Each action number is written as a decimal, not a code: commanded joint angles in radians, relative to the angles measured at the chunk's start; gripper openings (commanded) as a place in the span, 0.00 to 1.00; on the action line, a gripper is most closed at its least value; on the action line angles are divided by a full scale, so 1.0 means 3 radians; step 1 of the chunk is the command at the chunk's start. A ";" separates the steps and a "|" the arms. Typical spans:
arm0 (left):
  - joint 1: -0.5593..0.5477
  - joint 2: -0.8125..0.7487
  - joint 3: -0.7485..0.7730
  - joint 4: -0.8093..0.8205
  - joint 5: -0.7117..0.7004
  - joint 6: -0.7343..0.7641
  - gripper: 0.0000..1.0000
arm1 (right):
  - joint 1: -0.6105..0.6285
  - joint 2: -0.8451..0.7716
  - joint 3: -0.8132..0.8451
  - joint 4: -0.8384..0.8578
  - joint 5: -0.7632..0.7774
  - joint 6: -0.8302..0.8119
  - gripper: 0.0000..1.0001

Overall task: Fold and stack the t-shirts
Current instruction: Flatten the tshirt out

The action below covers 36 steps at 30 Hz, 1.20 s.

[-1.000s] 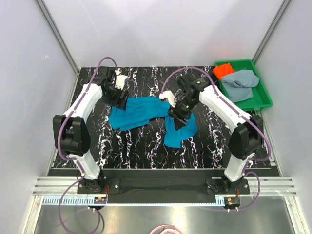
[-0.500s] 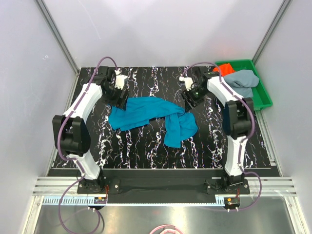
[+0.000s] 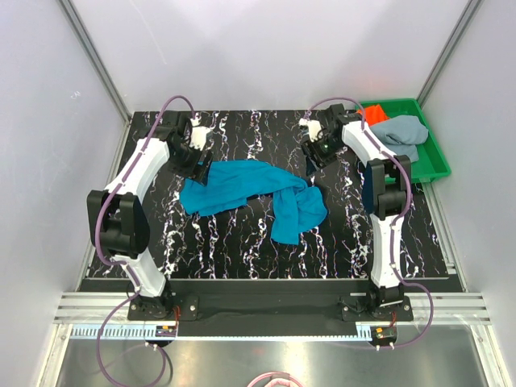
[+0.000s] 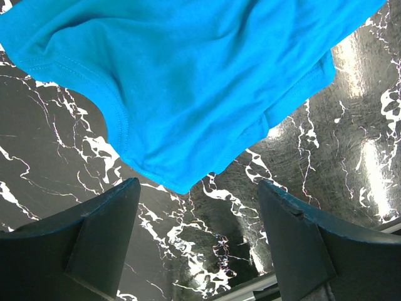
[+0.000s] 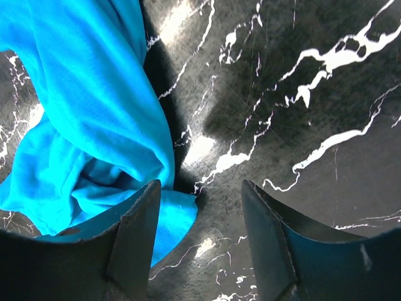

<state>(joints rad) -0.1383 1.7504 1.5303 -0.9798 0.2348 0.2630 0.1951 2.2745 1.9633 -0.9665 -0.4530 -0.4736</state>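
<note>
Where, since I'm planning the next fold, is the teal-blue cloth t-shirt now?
Top view: the teal-blue cloth t-shirt lies crumpled mid-table on the black marbled tabletop, its left end by the left claw, its bunched right part near the right claw.

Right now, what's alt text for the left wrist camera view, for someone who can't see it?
A teal-blue t-shirt lies across the upper frame on a black, white-veined table, one hemmed corner pointing down. Below it the left claw is open, its two dark fingers apart and gripping nothing.
</note>
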 commanded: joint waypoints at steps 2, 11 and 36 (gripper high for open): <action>-0.0004 0.0045 0.0135 0.0009 -0.0011 0.0044 0.82 | -0.0047 -0.0157 -0.0080 -0.0138 -0.0034 0.0019 0.61; -0.0004 0.0132 0.0273 0.0024 0.0097 -0.0028 0.82 | -0.0047 -0.0336 -0.0546 -0.0148 -0.0019 0.0024 0.61; -0.0014 -0.0031 0.0043 -0.0037 0.0000 0.0146 0.81 | -0.0047 -0.0075 -0.0250 -0.0480 -0.0157 0.0096 0.55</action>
<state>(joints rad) -0.1383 1.7870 1.5589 -0.9821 0.2348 0.2699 0.1829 2.3318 1.9125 -1.0565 -0.4896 -0.4374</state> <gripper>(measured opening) 0.820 0.546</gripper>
